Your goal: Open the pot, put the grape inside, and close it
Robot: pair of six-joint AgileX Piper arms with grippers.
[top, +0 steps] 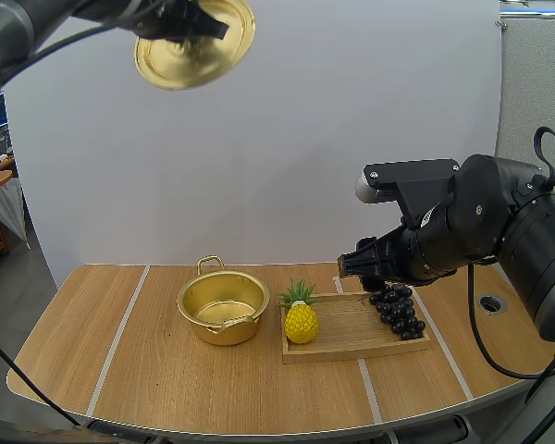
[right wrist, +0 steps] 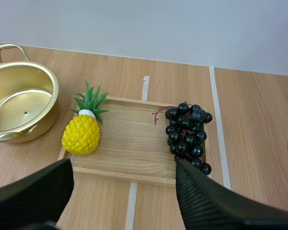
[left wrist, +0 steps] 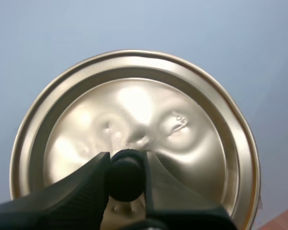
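A: Where are the grapes (right wrist: 187, 134) lying?
B: On the tray (right wrist: 129, 148), beside the open pot (top: 222, 305); the right gripper (right wrist: 122, 165) is hovering above them, fingers spread wide.
A: And the left gripper (left wrist: 127, 175)?
B: Pinching the lid (left wrist: 134, 110) by its knob (left wrist: 126, 179), holding it aloft.

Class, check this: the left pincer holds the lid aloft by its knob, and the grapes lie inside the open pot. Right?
No: the grapes lie on the wooden tray, not in the pot, as the right wrist view shows. The left pincer does hold the lid by its knob.

1 each: pot (top: 224, 331), lid (top: 179, 70), grapes (top: 400, 313), pineapple (top: 302, 323), tray (top: 350, 337)
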